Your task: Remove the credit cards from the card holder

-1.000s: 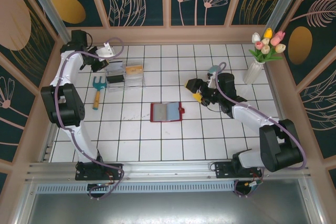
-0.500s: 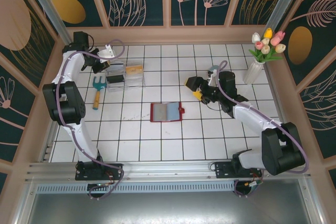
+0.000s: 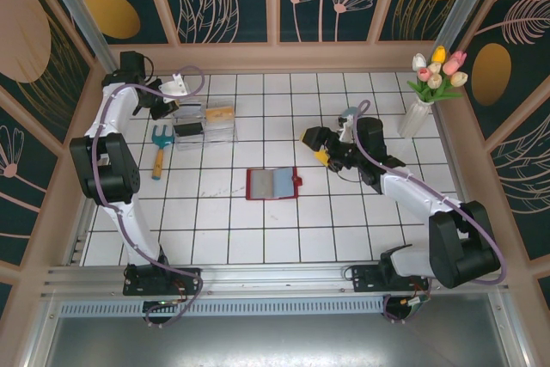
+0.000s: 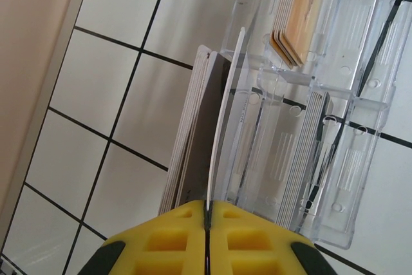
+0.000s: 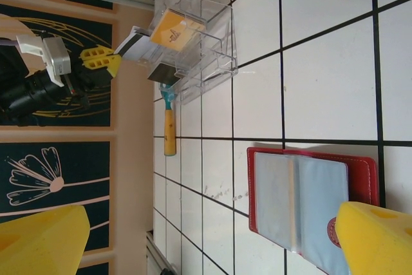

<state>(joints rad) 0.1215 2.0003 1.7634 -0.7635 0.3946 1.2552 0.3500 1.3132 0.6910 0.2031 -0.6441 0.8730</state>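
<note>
- Top view: red folding card holder (image 3: 273, 183) lies open, pale blue pockets up, mid white-tiled tabletop (image 3: 223, 229). The right tool (image 3: 320, 148) is near its far right corner, apart. The left tool (image 3: 168, 107) is well away, at the clear plastic box (image 3: 204, 122).
- Left wrist: left tool's yellow fingers are pressed together, pinching the edge of a thin pale credit card (image 4: 225, 114) standing in the box.
- Right wrist: right tool is spread wide, with the card holder lying by one finger.
</note>
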